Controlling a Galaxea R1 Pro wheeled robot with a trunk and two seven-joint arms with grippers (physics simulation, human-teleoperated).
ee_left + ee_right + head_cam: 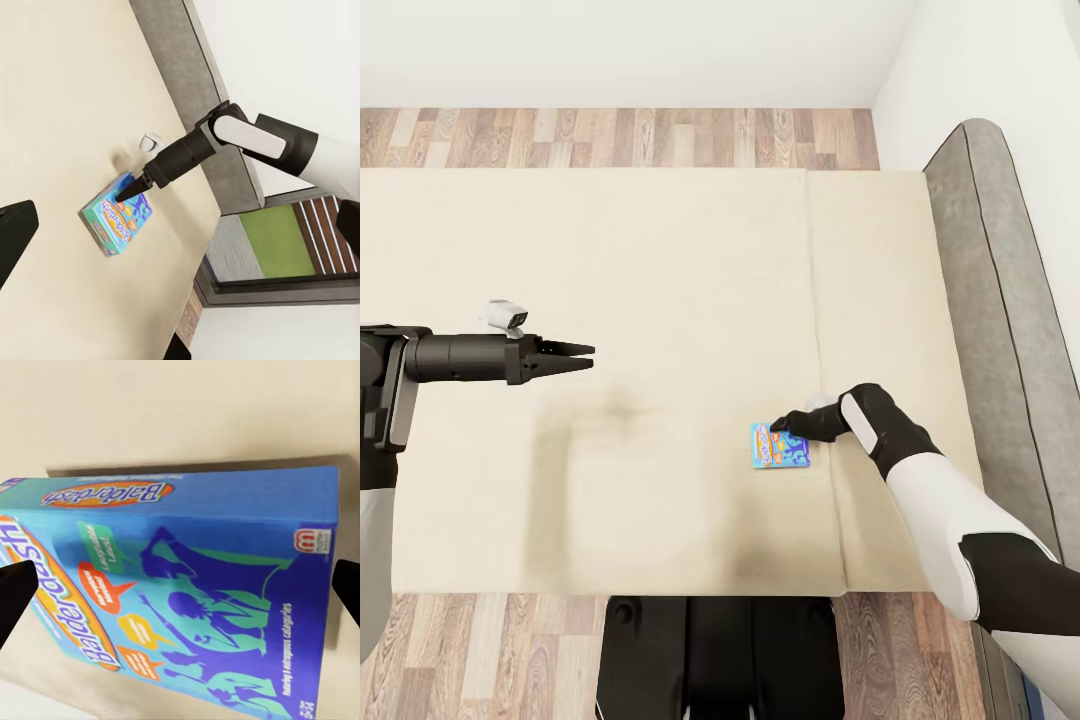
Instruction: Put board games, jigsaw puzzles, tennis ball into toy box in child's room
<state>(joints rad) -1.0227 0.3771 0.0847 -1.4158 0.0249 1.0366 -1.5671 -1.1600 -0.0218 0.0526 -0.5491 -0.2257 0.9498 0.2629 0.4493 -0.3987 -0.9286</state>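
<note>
While your right hand [778,427] hovers over the far edge of the small flat blue card board-game box [781,446] with bright orange and teal print, you are in the pick-up step for one of the games on the bed. The box lies flat on the wide beige two-part mattress of the bed [660,290], just beside the seam between the two parts and near the bed's front edge. In the right wrist view its fingertips [15,600] stand spread on either side of the box, so that hand is released and holds nothing yet. I judge that your next move calls for lowering it squarely so the fingers straddle the box's narrow width, then closing. The lid reads "Balderdash", with purple silhouetted figures and speech bubbles; its edges look crisp and undamaged. Your left hand [582,358] hangs over the mattress well apart from the box, fingers wide open and empty.
</note>
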